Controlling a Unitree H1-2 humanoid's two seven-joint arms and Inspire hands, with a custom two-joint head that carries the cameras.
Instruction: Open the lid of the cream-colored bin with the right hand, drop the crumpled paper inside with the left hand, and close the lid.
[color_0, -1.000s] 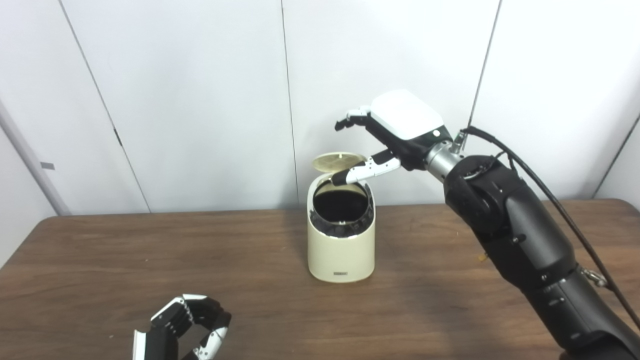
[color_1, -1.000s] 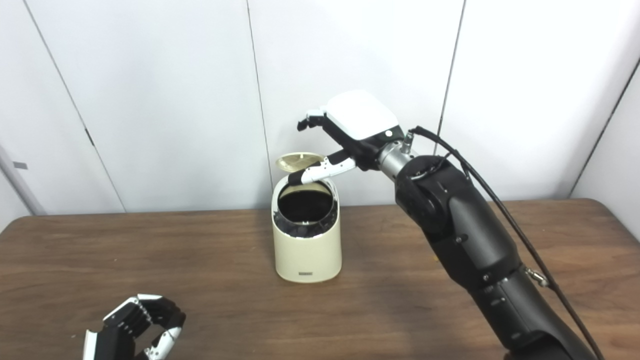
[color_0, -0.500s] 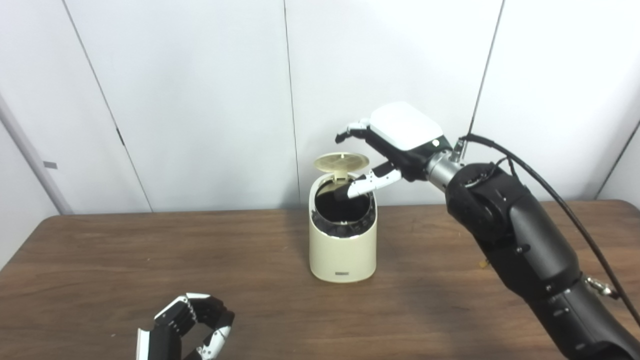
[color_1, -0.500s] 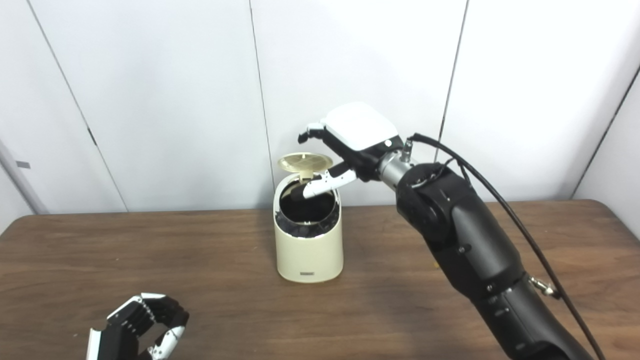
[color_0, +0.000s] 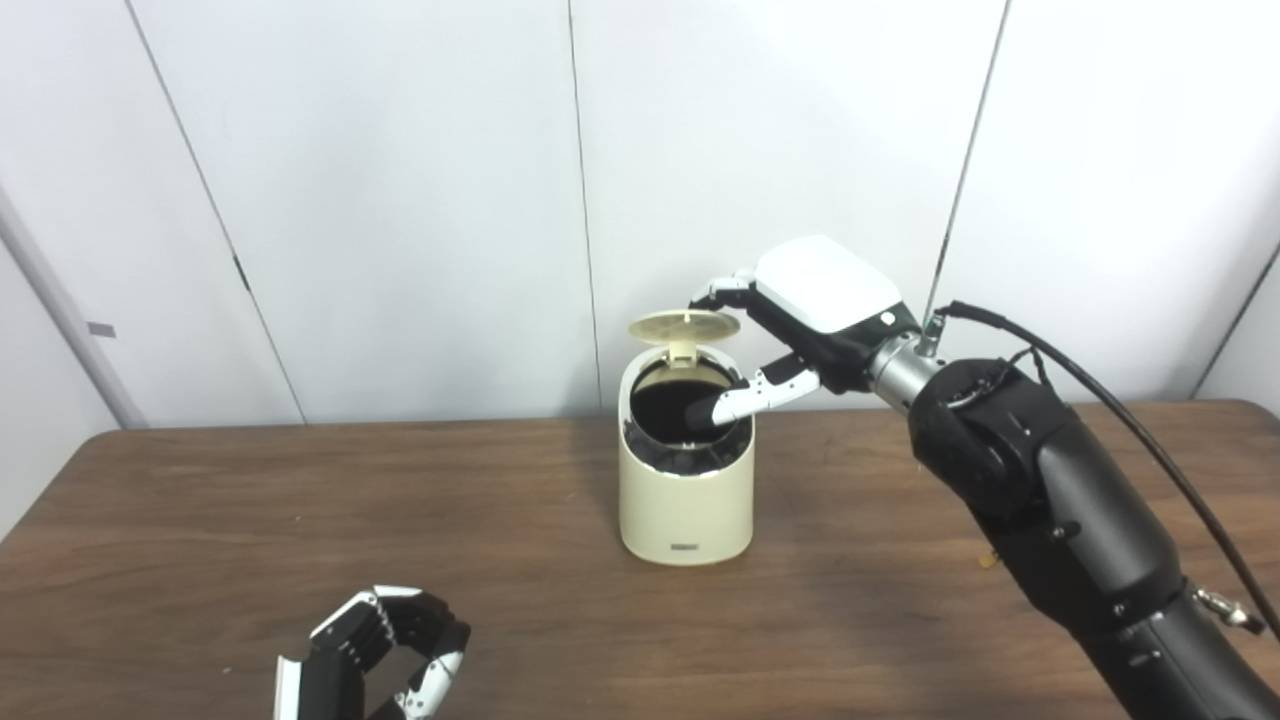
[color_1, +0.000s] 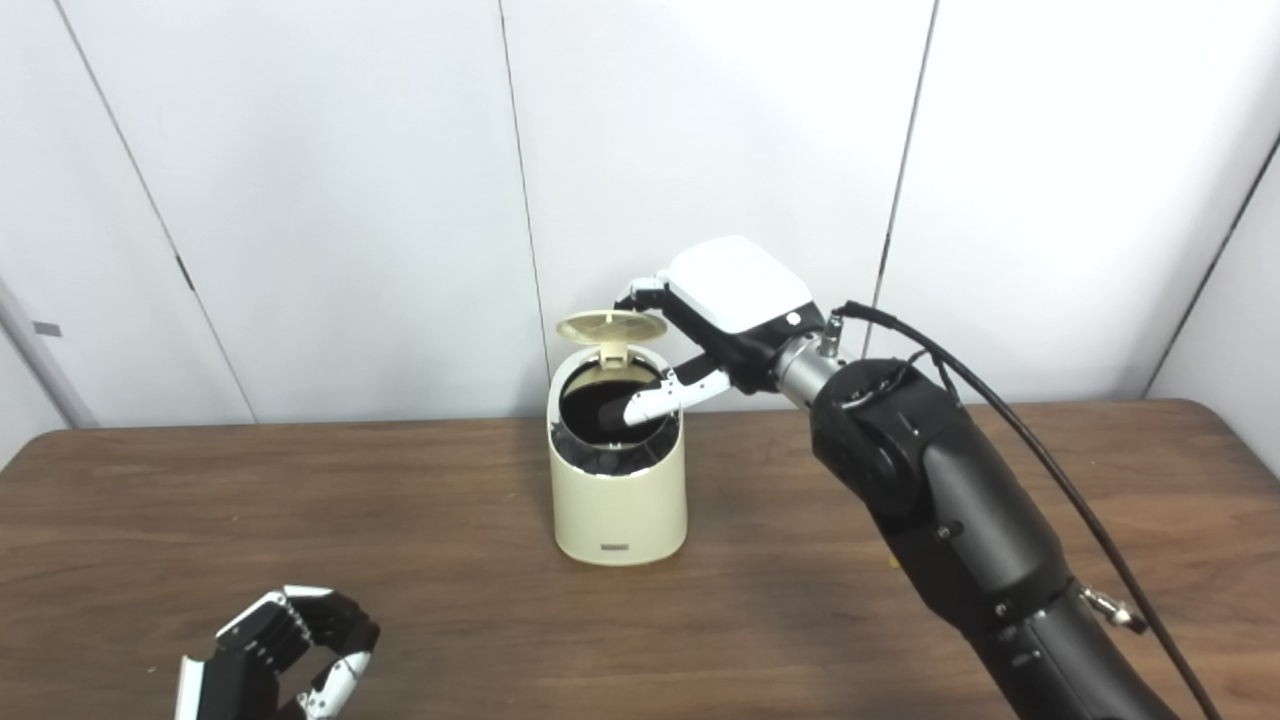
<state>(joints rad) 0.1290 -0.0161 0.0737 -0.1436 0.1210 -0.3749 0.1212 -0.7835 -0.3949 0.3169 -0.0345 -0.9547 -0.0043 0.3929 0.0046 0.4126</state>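
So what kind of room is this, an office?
Probably a lab or test room: a bare wooden table, plain white wall panels, and a cream bin set out alone for the robot.

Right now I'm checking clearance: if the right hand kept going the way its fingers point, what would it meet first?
Probably the lid. The right hand points left, its upper fingers just behind the raised lid's edge, its thumb over the bin mouth. Depth is unclear, so contact can't be confirmed.
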